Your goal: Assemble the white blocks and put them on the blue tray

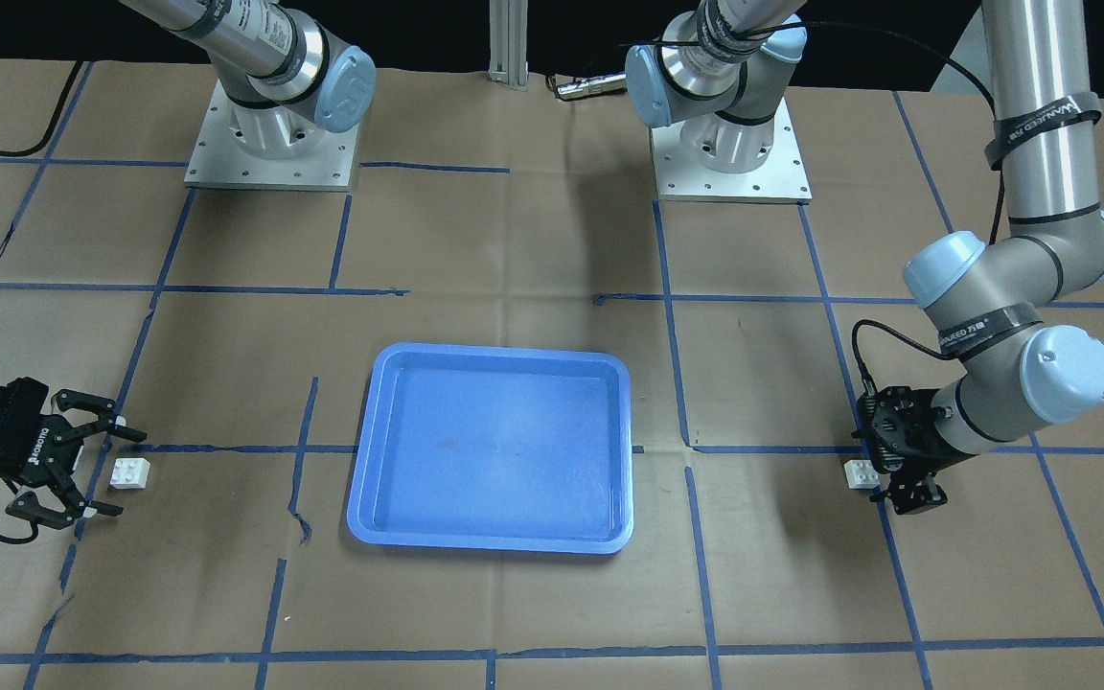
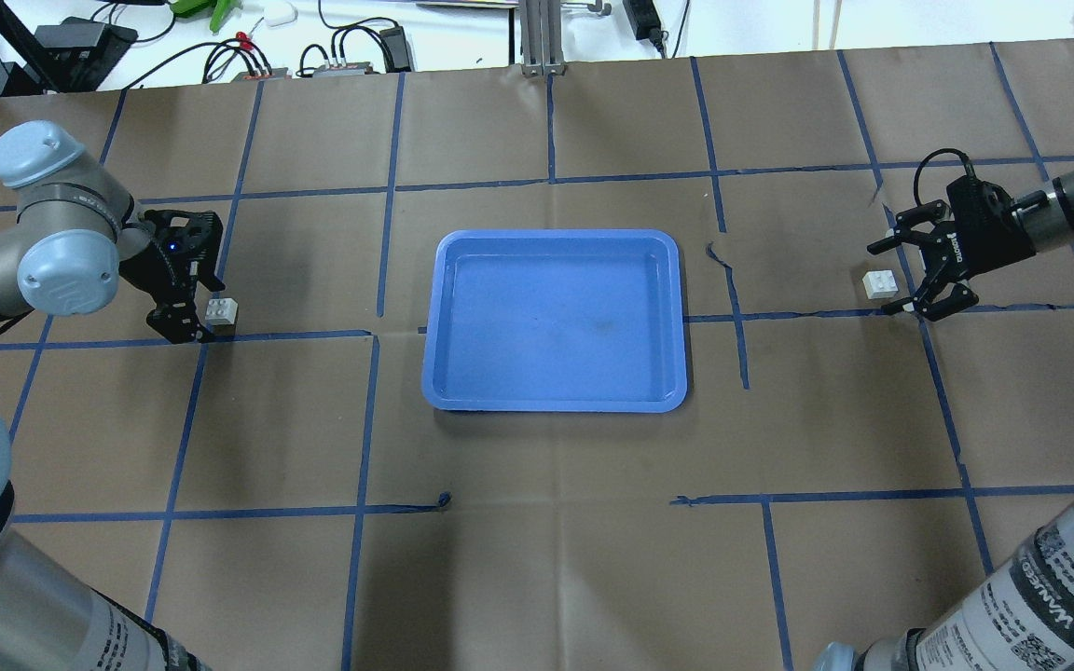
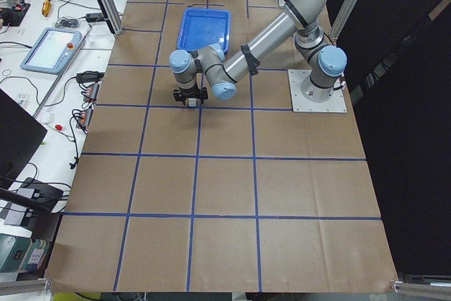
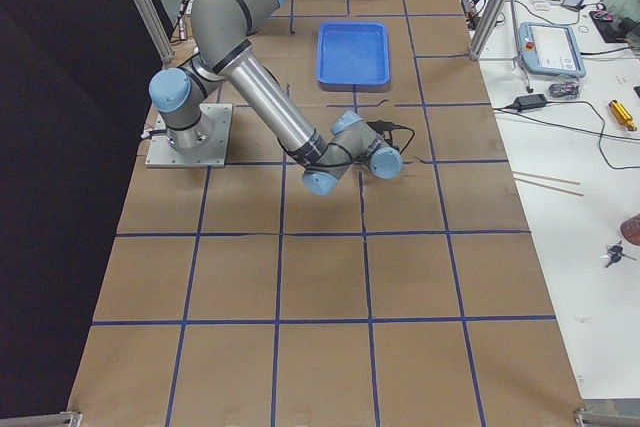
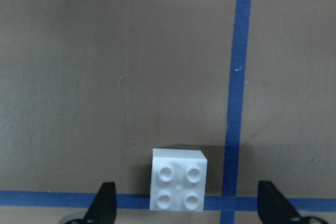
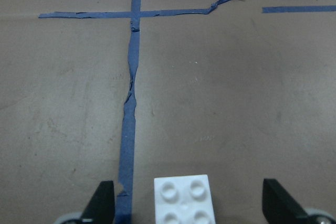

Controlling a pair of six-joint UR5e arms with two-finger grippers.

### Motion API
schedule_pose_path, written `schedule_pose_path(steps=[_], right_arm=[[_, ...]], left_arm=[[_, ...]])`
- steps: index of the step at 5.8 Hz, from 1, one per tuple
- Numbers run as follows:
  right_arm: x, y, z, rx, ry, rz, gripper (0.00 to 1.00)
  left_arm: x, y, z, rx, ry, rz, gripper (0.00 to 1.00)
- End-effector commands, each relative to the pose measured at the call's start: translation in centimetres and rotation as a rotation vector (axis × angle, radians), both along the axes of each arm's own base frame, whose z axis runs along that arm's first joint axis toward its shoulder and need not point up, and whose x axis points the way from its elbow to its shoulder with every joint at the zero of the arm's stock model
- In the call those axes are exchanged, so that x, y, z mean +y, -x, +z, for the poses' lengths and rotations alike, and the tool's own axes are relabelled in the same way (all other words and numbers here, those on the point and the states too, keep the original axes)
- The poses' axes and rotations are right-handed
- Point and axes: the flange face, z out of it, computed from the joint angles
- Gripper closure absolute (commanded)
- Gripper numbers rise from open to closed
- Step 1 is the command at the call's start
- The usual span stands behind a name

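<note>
The blue tray (image 1: 492,450) lies empty at the table's middle, also in the overhead view (image 2: 556,317). One white block (image 2: 220,310) sits studs up on the paper at my left. My left gripper (image 2: 194,303) is open over it, and the left wrist view shows that block (image 5: 178,186) between the fingertips (image 5: 105,205). The other white block (image 2: 880,283) sits studs up at my right. My right gripper (image 2: 896,277) is open, low and level with it. The right wrist view shows that block (image 6: 185,198) between the fingertips (image 6: 102,203). Neither block is gripped.
Brown paper with a grid of blue tape lines (image 2: 378,335) covers the table. The two arm bases (image 1: 269,144) stand at the robot's side. Cables and devices (image 2: 332,61) lie beyond the far edge in the overhead view.
</note>
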Motion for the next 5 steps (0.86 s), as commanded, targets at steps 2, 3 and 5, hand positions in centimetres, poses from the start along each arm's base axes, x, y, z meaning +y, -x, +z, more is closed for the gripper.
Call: schedule_pose_path(steps=[2, 3, 5], right_arm=[[-0.1, 0.1, 0.2, 0.003, 0.000, -0.004, 0.19], [0.1, 0.7, 0.2, 0.004, -0.001, -0.012, 0.22], [0.4, 1.3, 0.0, 0.004, -0.005, -0.021, 0.29]], left_arm=[[-0.2, -0.1, 0.2, -0.006, 0.015, -0.001, 0.80], [-0.8, -0.4, 1.1, -0.014, 0.032, -0.003, 0.95], [-2.6, 1.5, 4.8, -0.031, 0.078, -0.039, 1.00]])
